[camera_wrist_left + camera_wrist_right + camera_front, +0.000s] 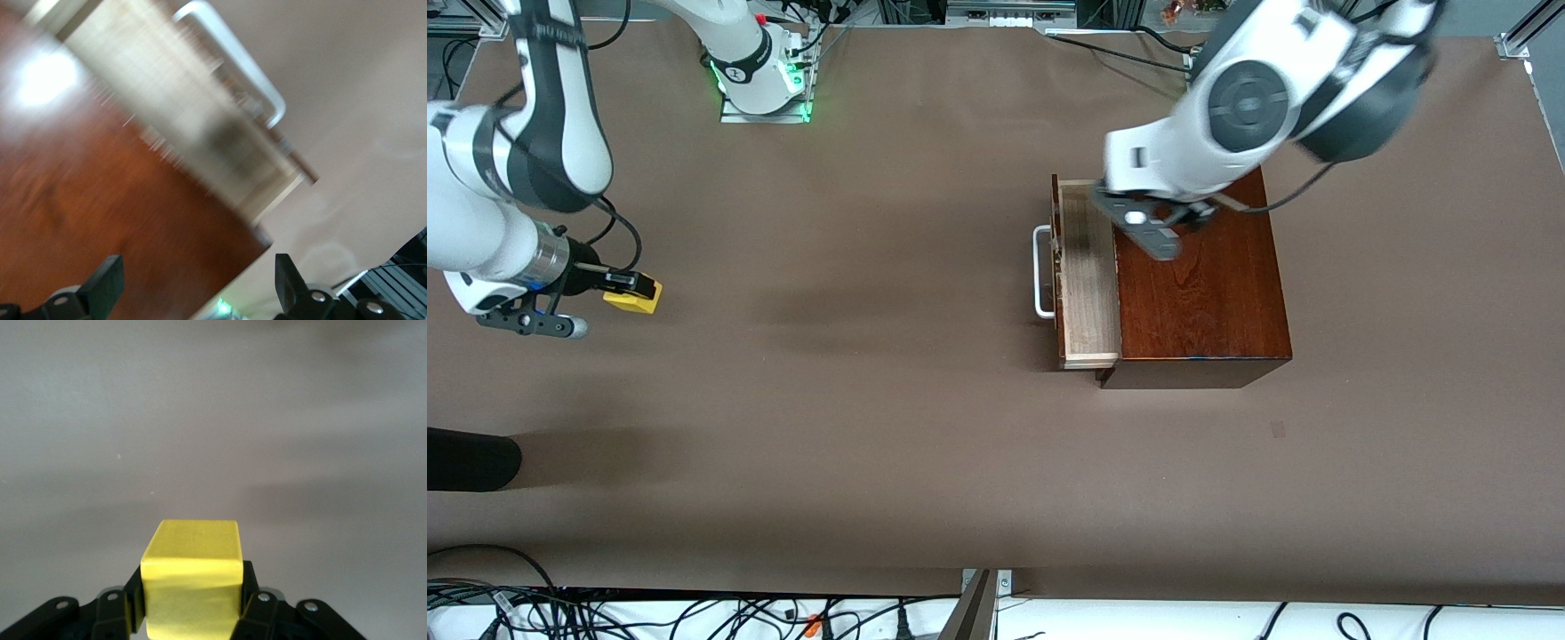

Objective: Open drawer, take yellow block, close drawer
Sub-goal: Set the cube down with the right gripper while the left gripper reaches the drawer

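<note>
Two grippers: right gripper clamped on one yellow block above table; left gripper, fingers apart, over one half-open drawer

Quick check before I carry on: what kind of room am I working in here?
Most likely a robotics lab bench: a table under plain brown covering, aluminium framing at its corner, loose cables along the edge, and a wooden box with a drawer and a yellow block as props.
</note>
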`<action>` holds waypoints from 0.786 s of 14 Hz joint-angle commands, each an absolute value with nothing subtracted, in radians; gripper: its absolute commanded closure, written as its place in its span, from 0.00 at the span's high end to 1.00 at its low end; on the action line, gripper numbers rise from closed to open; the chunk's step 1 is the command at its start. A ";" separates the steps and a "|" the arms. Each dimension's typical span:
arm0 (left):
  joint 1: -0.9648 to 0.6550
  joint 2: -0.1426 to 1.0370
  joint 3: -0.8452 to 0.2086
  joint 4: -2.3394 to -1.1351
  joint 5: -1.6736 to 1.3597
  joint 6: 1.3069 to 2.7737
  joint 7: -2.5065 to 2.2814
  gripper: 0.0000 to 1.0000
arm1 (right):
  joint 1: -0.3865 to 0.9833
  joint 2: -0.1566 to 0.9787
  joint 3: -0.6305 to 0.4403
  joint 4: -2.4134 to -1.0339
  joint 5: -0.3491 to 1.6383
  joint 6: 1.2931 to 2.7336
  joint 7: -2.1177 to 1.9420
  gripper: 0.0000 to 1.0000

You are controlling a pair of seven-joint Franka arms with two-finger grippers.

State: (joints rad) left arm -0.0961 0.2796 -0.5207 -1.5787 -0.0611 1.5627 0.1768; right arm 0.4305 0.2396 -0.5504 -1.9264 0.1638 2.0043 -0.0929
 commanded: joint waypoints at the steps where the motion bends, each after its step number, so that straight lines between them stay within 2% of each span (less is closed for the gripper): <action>1: -0.168 0.377 -0.534 -1.522 -0.031 1.655 0.289 1.00 | 0.358 0.366 -0.548 -1.927 0.318 2.116 -0.340 0.00; 6: -0.297 0.501 -0.534 -1.523 0.136 1.911 0.522 1.00 | 0.314 0.566 -0.546 -1.905 0.471 2.295 -0.497 0.00; 11: -0.325 0.601 -0.532 -1.531 0.250 2.075 0.788 1.00 | 0.314 0.632 -0.543 -1.870 0.486 2.313 -0.499 0.00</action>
State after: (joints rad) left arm -0.3213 0.5505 -0.5342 -1.5659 0.2135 2.0406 0.6956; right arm 0.3202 0.6206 -0.5436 -1.8982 0.4643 2.3169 -0.4777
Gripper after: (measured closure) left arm 0.000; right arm 0.445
